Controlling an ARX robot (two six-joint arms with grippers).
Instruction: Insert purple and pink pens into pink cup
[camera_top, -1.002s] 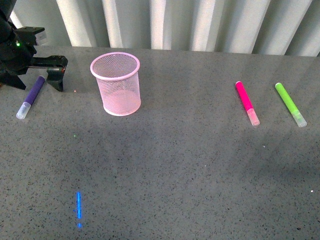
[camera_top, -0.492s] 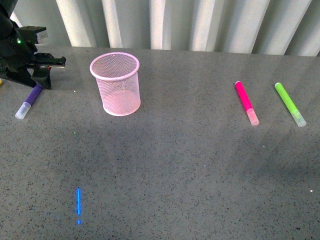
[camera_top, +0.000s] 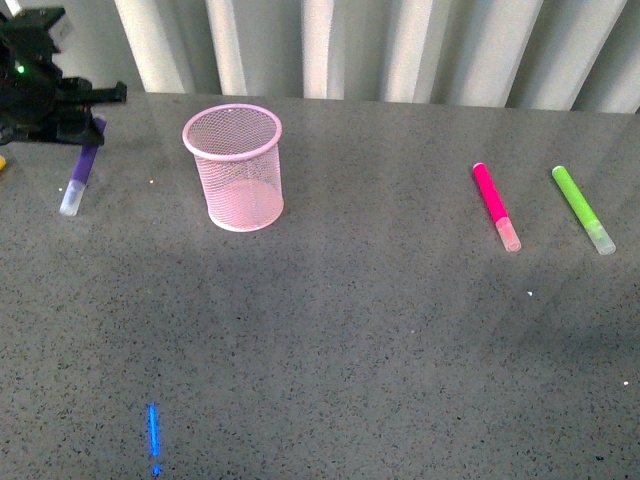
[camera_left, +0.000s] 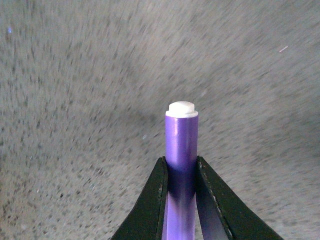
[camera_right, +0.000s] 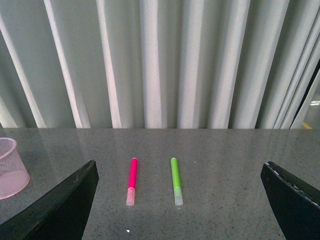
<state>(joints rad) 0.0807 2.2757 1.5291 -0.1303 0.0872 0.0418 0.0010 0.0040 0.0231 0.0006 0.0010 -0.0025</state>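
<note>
Fingers of the left claw pinch the purple pen; the right claw gapes wide.

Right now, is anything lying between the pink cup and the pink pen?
Nothing: the front view shows only bare table between the pink cup and the pink pen.

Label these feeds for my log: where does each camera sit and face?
Front: robot's body, facing across the table; left pincer holding purple pen at far left.
Left wrist: left arm, looking along that pincer at the pen.
Right wrist: right arm, facing the curtain; open right pincer at edges.
Front and right wrist share pink cup, pink pen.
</note>
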